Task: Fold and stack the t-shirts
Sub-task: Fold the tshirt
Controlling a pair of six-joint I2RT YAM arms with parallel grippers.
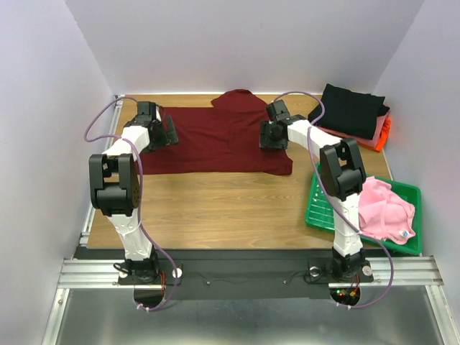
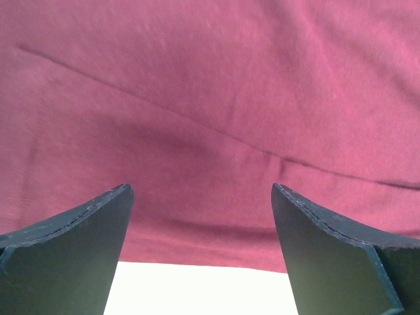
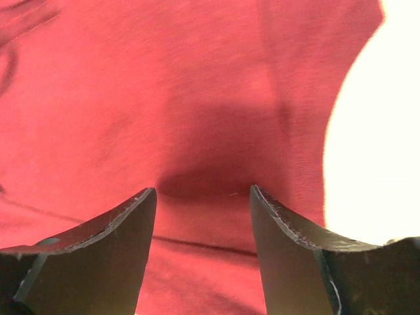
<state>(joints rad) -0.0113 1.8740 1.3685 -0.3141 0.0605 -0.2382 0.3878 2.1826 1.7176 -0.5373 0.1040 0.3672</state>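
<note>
Your left claw [image 1: 169, 133] and right claw [image 1: 272, 136] both gape empty over the maroon t-shirt [image 1: 223, 144] spread flat on the far tabletop [image 1: 230, 208]; it looks light, floppy cloth, so pinch its left and right edges.

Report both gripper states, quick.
Left gripper: open, over the maroon t-shirt, holding nothing.
Right gripper: open, over the same t-shirt, holding nothing.

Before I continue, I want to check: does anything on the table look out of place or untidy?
The light pink t-shirt: it lies crumpled in the green tray, unfolded. The maroon t-shirt lies spread out, and the stack of folded t-shirts looks uneven.
</note>
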